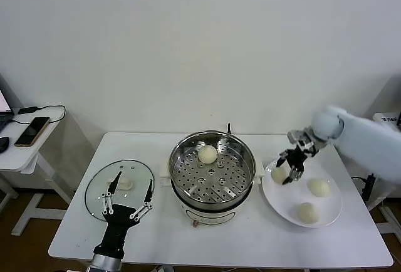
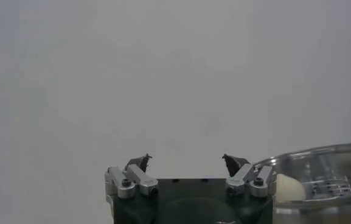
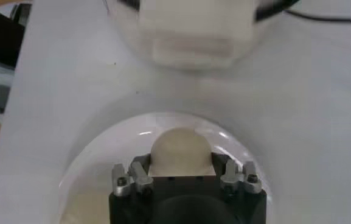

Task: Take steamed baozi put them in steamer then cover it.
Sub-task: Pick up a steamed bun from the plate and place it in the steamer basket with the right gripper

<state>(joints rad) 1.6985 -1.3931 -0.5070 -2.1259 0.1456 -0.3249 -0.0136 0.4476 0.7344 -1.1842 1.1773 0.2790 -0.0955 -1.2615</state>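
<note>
While my left gripper waits released beside the steamer, my right gripper is grasping a baozi on the plate.

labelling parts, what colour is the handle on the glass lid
Cream-white handle on the lid; head view shows it best.

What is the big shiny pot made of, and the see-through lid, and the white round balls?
The steamer looks like polished metal, probably stainless steel: it mirrors the light and its tray has punched holes. The cover seems to be clear glass, since the table shows through it, with a metal-looking rim. The baozi look like soft, matte dough, smooth and cream-white.
</note>
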